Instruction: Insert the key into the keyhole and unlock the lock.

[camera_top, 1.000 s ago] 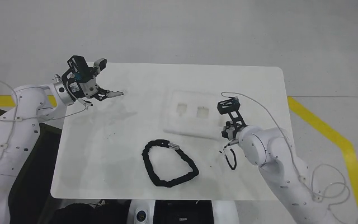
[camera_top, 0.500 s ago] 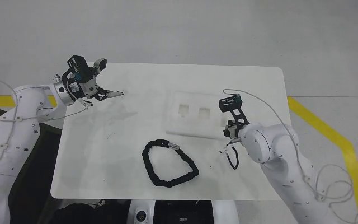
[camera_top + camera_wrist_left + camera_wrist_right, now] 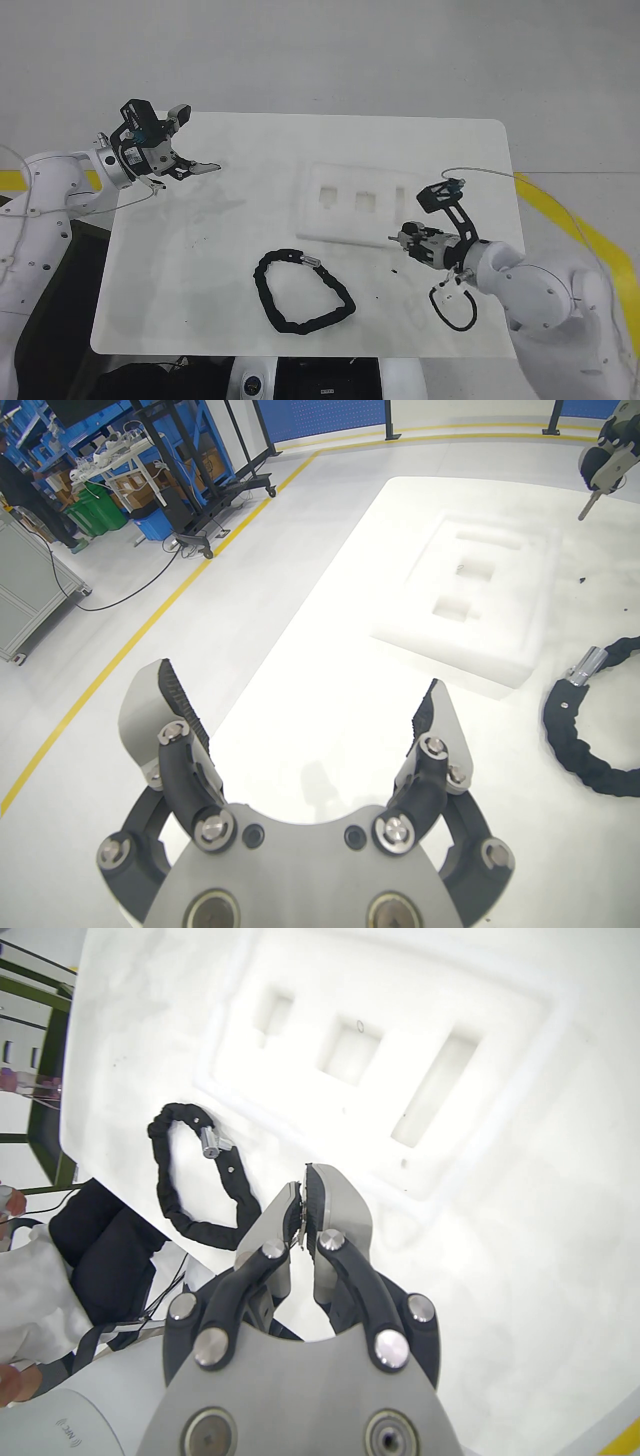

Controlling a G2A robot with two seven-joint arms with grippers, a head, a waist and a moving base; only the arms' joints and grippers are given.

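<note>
A black sleeved chain lock [image 3: 300, 292] lies in a loop on the white table's front middle, its silver cylinder [image 3: 306, 262] at the loop's far side. In the right wrist view the cylinder [image 3: 211, 1144] faces my right gripper [image 3: 302, 1195], which is shut on a small metal key [image 3: 301, 1223] held edge-on between the pads. That gripper [image 3: 404, 240] hovers right of the chain, near the foam tray's front right corner; the key's tip [image 3: 587, 507] sticks out of it. My left gripper [image 3: 300, 677] is open and holds nothing, above the table's far left part [image 3: 195, 168].
A white foam tray [image 3: 360, 205] with rectangular pockets lies behind the chain, mid-table; it also shows as the foam tray [image 3: 380, 1078] under my right gripper. Small dark specks [image 3: 582, 579] dot the table [image 3: 200, 280] near it. Bare table surface stretches between the left gripper and the chain.
My right arm has swung out to the right and turned its wrist, so the gripper with the key now points left toward the chain. The left arm has not moved.
</note>
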